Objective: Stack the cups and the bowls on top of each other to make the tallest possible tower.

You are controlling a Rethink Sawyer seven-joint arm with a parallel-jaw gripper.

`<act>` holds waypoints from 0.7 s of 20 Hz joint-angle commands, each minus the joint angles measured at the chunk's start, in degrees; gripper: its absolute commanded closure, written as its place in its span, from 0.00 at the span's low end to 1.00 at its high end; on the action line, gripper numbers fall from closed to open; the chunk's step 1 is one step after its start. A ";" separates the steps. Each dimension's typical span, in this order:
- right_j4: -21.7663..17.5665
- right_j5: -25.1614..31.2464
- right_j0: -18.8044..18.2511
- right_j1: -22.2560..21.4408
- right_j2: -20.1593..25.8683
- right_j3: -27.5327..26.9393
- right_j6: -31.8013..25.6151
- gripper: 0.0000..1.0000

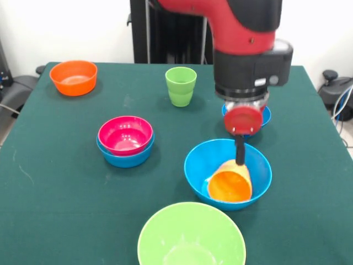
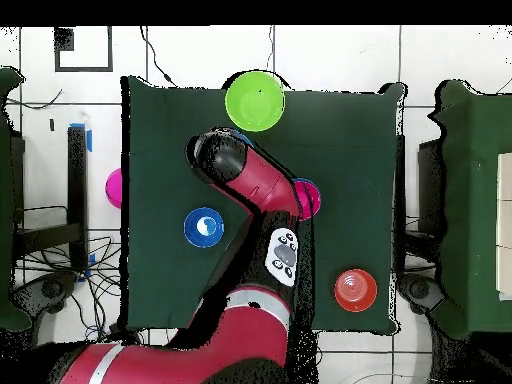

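The claw (image 1: 240, 156) is pinching the orange cup (image 1: 230, 183) by its rim, tilted inside the blue bowl (image 1: 228, 173) — a poor grip, likely slipping or dragging the bowl.

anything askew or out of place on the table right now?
One thing: the orange-yellow cup lies tipped on its side inside the large blue bowl, mouth toward the camera, not upright. The gripper is right above it. The pink-red bowl sits nested in a small blue bowl; the green cup stands upright.
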 commanded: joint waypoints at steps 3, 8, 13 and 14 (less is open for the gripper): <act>1.25 7.34 0.38 -2.31 0.11 1.33 13.65 0.00; 1.02 5.09 -1.34 -1.06 0.91 0.30 11.36 0.00; 0.17 4.03 -3.09 0.25 0.95 -1.64 9.47 0.00; 0.15 3.70 -3.21 0.47 1.02 -1.92 9.43 0.00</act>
